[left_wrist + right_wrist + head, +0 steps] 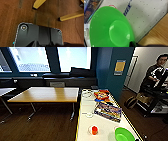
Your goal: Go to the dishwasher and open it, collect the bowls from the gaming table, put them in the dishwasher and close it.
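The robot faces the long white gaming table [105,122] with its yellow edge strip, and the prize sits at the near end: a bright green bowl [124,134], upright and open side up, close to the table's right-hand edge. Ahead of it lie a small orange cup [94,130] on a white saucer, a flat colourful box [108,111] and a heap of bright packets [102,95] farther along. A wooden-topped table [46,94] stands off to the left, and a person [155,72] waits at a rig on the right.

Now the right wrist view: the green bowl [111,27] looms large, hollow facing the camera, resting on the speckled white table top [146,15]. A dark tip, which I take for one of the right arm's fingers [133,44], shows just at the bowl's rim. Whether those fingers are spread or pinching the rim, I cannot tell.

The left wrist view looks down on brown wooden floor [12,15] and yellow furniture legs [70,16], well away from the bowl; its fingers cannot be made out either.

So the right arm is clearly the nearer one. The bowl is round, so no long axis matters; the rim nearest the fingers looks like the grip point.
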Robot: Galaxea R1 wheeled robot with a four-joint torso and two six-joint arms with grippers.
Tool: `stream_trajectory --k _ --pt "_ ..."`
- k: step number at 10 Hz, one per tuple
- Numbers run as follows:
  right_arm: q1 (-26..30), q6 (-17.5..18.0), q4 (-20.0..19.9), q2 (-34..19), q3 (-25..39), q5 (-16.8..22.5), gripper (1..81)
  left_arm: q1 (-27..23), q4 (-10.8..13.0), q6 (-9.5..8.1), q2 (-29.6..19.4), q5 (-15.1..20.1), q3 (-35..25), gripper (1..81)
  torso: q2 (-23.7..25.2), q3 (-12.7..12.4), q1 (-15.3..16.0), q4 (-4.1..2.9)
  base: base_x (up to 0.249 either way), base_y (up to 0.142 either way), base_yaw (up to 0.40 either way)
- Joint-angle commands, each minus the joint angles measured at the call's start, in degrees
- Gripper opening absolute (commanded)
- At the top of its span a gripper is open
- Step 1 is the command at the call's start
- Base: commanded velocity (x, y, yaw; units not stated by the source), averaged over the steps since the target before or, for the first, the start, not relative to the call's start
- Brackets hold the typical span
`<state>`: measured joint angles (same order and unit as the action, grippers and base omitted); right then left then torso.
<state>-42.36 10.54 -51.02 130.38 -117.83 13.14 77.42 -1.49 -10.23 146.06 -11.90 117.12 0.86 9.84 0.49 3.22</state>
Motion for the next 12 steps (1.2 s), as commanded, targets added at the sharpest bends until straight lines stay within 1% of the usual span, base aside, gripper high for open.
stream_trajectory --k 1,6,8,10,11,12 --pt "10.3 0.1 -0.7 -12.4 13.2 2.9 1.0 -2.9 0.3 0.21 -1.1 2.5 -0.7 81.1 0.0 0.0 0.0 0.00 0.000 0.000 0.000" --pt "12.7 0.1 0.1 -26.3 27.7 3.6 1.0 -3.5 0.8 0.30 -0.2 2.4 -0.9 81.1 0.0 0.0 0.0 0.00 0.000 0.000 0.000" --pt "12.9 0.1 0.2 -31.0 31.4 3.7 1.0 -4.0 0.9 0.30 0.1 2.4 -1.0 81.1 0.0 0.0 0.0 0.00 0.000 0.000 0.000" --pt "11.8 -0.3 0.3 -34.2 33.7 4.1 1.0 -5.3 0.8 0.29 -0.4 2.5 -2.6 81.1 0.0 0.0 0.0 0.00 0.000 0.000 0.000" --pt "10.9 -0.3 0.3 -34.9 34.3 4.2 1.0 -6.4 0.7 0.21 -1.4 2.5 -4.4 81.1 0.0 0.0 0.0 0.00 0.000 0.000 0.000" --pt "9.4 -0.4 0.3 -35.1 34.3 4.2 1.0 -7.4 0.6 0.21 -3.8 2.5 -8.2 81.1 0.0 0.0 0.0 0.00 0.000 0.000 0.000"
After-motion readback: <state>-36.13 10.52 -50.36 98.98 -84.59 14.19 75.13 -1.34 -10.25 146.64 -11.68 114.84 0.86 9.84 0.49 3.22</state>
